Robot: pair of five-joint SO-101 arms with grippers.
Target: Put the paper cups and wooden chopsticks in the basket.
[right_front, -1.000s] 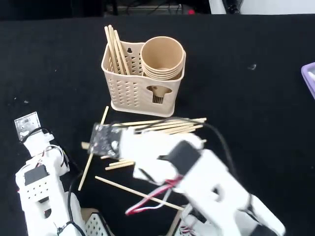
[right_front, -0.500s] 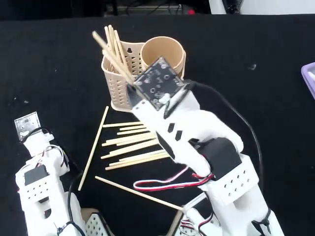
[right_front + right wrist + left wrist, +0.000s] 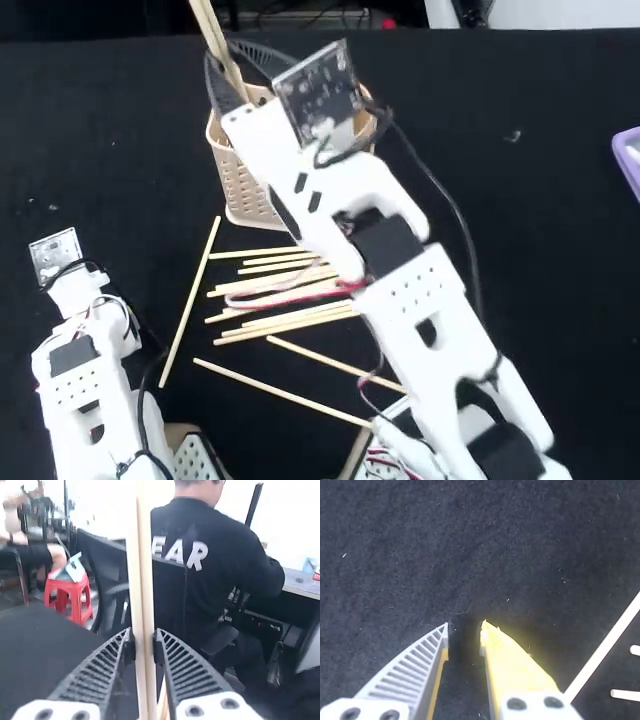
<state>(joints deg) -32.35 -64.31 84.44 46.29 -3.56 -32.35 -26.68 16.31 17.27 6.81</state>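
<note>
Right gripper (image 3: 142, 635): fingers clamped on wooden chopsticks (image 3: 140, 580), held upright above the basket (image 3: 245, 185), far centre. Left gripper (image 3: 464, 630): fingers narrowly parted, holding nothing, low over the black table (image 3: 395, 540), near left. Also listed: loose chopsticks (image 3: 280, 295), scattered on the table just near of the basket.

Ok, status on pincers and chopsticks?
Right pincer shut on chopsticks, held above basket. Left pincer open, empty, low over table. Loose chopsticks on table near basket.

You see bare, pale wooden chopsticks (image 3: 140, 580); a smooth beige plastic basket (image 3: 240, 185); matt black cloth covering the table (image 3: 520, 220).
</note>
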